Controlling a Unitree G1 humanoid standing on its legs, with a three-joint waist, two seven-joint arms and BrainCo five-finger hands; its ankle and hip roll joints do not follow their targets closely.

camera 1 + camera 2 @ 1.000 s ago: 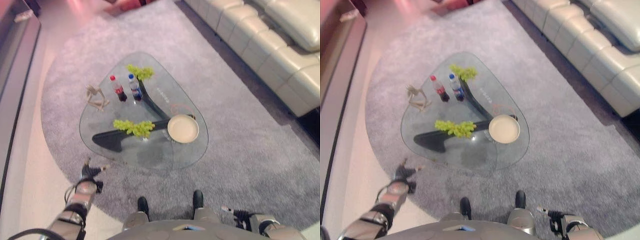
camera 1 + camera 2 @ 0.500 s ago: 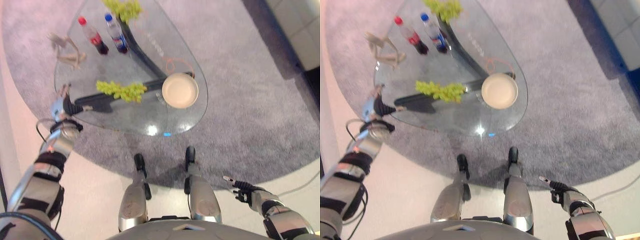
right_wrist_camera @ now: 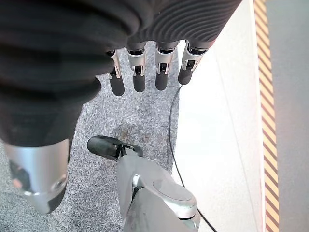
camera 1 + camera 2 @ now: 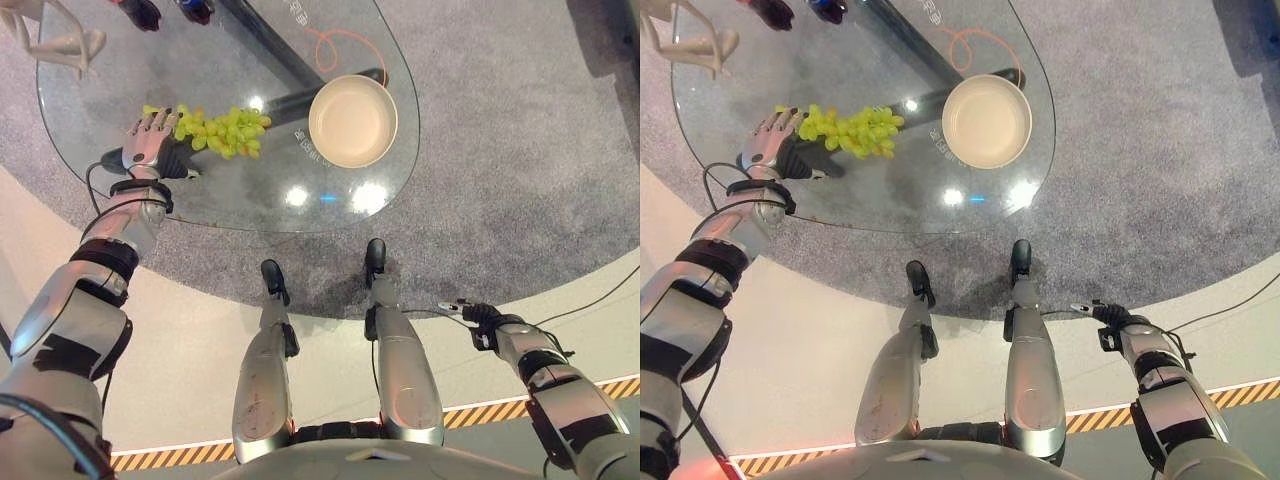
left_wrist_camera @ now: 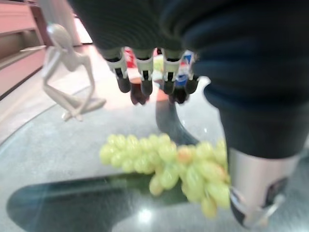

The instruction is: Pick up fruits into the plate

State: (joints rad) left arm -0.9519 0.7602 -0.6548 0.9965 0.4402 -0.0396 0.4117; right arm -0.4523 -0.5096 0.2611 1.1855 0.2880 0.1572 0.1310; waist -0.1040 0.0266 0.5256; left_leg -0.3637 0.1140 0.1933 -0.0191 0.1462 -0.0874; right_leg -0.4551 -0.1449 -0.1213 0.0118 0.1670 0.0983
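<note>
A bunch of green grapes (image 4: 218, 130) lies on the glass table (image 4: 255, 205), left of an empty cream plate (image 4: 352, 121). My left hand (image 4: 148, 142) is over the table at the bunch's left end, open. In the left wrist view its fingers (image 5: 143, 77) reach out straight above the grapes (image 5: 169, 164), with the thumb (image 5: 255, 191) beside them. The hand does not touch the fruit. My right hand (image 4: 478, 320) hangs low at the right over the floor, its fingers (image 3: 147, 72) straight and empty.
A white figurine (image 4: 55, 40) stands at the table's far left. Two bottles (image 4: 140, 12) stand at the far edge of the view. The table's dark base (image 4: 270, 60) shows through the glass. Grey carpet (image 4: 500, 150) surrounds the table. Yellow-black tape (image 4: 610, 388) marks the floor.
The camera has tilted down and come closer to the table. My left hand has moved from the table's near-left edge over the glass, up to the grapes.
</note>
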